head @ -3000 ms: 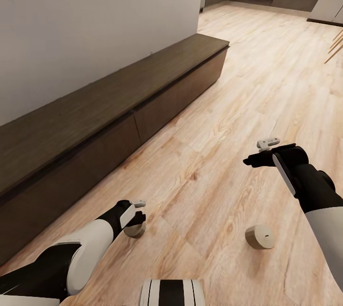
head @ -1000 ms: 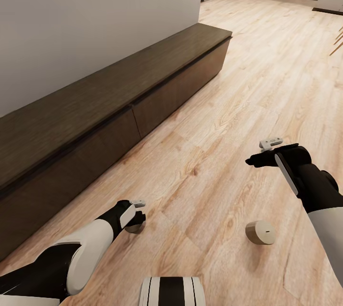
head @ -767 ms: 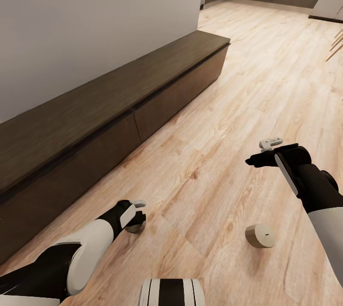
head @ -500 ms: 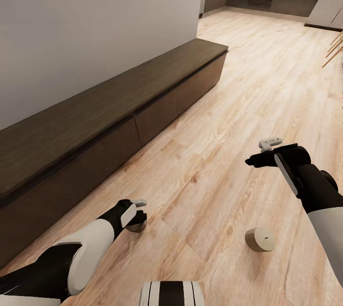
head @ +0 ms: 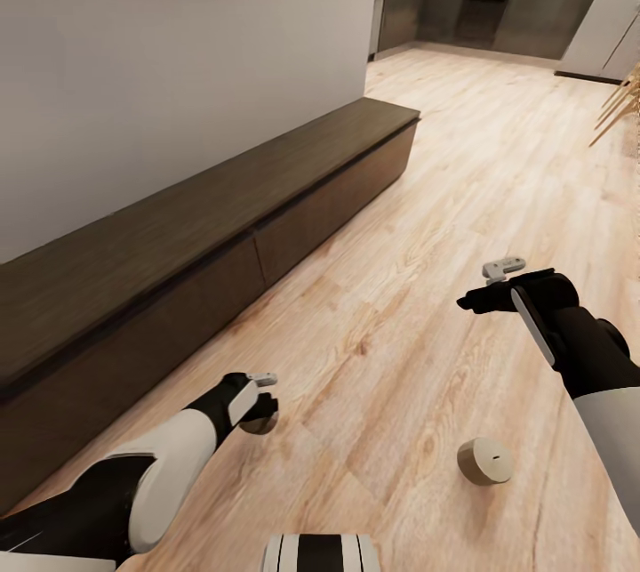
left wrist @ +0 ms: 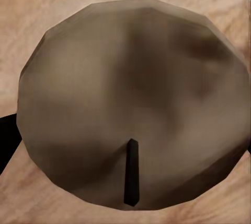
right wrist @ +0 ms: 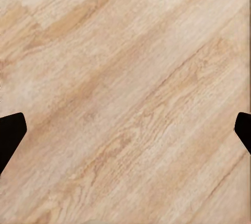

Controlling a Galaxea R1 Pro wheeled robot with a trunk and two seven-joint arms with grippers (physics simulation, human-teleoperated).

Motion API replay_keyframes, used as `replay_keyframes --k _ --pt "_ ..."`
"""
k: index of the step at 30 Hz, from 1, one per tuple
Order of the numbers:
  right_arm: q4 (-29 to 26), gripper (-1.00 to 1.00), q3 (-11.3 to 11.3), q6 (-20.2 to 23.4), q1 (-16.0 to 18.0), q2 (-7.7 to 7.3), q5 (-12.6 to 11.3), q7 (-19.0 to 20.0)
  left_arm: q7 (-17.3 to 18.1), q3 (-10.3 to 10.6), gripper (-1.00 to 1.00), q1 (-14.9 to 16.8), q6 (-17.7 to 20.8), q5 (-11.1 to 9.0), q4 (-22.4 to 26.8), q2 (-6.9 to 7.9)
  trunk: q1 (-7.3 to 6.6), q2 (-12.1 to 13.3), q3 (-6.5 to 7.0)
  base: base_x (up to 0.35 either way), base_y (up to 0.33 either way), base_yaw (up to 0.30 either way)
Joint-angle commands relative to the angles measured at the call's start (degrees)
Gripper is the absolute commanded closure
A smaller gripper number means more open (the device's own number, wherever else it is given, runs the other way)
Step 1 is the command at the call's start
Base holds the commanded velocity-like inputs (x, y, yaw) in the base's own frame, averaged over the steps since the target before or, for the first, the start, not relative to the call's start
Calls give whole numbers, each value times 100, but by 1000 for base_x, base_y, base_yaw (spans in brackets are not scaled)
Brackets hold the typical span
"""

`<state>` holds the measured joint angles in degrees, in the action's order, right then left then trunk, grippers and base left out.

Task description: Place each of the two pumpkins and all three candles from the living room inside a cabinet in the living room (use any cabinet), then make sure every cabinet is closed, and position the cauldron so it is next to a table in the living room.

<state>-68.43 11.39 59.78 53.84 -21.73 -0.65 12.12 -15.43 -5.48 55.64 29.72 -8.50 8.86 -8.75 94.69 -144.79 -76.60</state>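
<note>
Beige candle (left wrist: 130, 104) sits clamped in the left gripper (head: 258, 407), low over the wooden floor (head: 427, 198) near the dark cabinet (head: 178, 243). Another candle (head: 484, 461) lies right. The right gripper (head: 476, 298) hangs spread apart.

a beige candle (left wrist: 130, 104) with a dark wick (left wrist: 132, 174) sits close over wooden floor (left wrist: 31, 4).

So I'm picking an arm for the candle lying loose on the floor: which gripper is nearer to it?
Right, by a small margin. The right gripper hangs open above and beyond the loose candle. The left gripper is off to its side, shut on another candle.
</note>
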Motion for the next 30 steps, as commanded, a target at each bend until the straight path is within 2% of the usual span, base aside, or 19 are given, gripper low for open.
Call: replay_keyframes --k 1,5,18,30 --pt "-4 -100 9 22 4 -6 -6 1 -40 -47 100 -1 24 -52 11 -14 -3 0 18 0 0 0" --pt "-4 -100 -11 22 4 -6 -5 1 -32 -41 100 -1 48 -55 18 -74 -13 5 107 0 0 0" --pt "-4 -100 -23 22 4 -9 -7 1 -31 -56 100 -1 51 -56 20 -83 -47 23 405 -1 0 0" --pt "-4 -100 -17 22 4 -14 -14 1 -6 -58 100 -1 58 -56 11 -100 -78 39 724 -296 0 4"
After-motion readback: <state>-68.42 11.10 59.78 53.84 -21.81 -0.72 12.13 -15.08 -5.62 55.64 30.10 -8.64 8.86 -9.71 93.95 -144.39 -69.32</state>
